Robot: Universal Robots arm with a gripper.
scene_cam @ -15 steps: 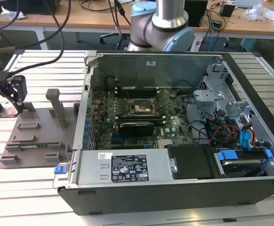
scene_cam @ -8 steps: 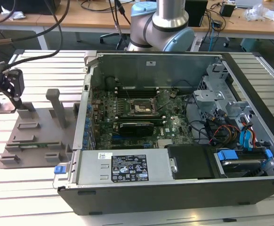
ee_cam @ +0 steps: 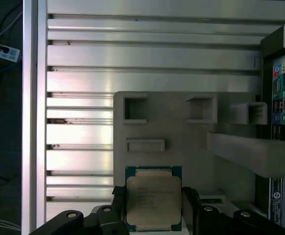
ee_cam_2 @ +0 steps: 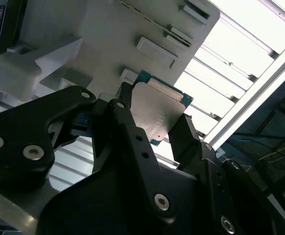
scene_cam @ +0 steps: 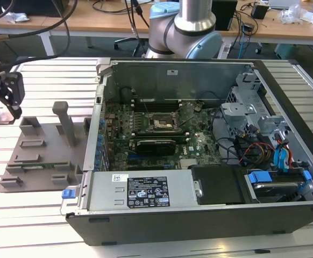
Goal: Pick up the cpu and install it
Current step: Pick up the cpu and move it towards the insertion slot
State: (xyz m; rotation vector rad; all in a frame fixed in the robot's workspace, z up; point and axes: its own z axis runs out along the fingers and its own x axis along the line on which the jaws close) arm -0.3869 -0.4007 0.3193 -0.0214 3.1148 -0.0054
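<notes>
The cpu (ee_cam: 153, 198) is a flat square chip with a silvery-grey metal top and a green rim. It sits between my gripper's black fingers (ee_cam: 188, 203) in both wrist views, held by two opposite edges. My gripper (ee_cam_2: 157, 110) is shut on the cpu (ee_cam_2: 158, 108), which hangs above the grey holder plate (ee_cam: 181, 142). In the exterior view my gripper (scene_cam: 3, 110) is at the far left, beside the open computer case (scene_cam: 199, 215). The motherboard's square socket (scene_cam: 161, 122) lies inside the case, near the exterior view's middle.
The grey holder plate (scene_cam: 43, 150) has raised blocks and an upright post (scene_cam: 65, 121), just left of the case. The case holds cables (scene_cam: 253, 145), drive bays (scene_cam: 275, 183) and a grey power supply. Everything rests on a slatted aluminium table (scene_cam: 33, 215).
</notes>
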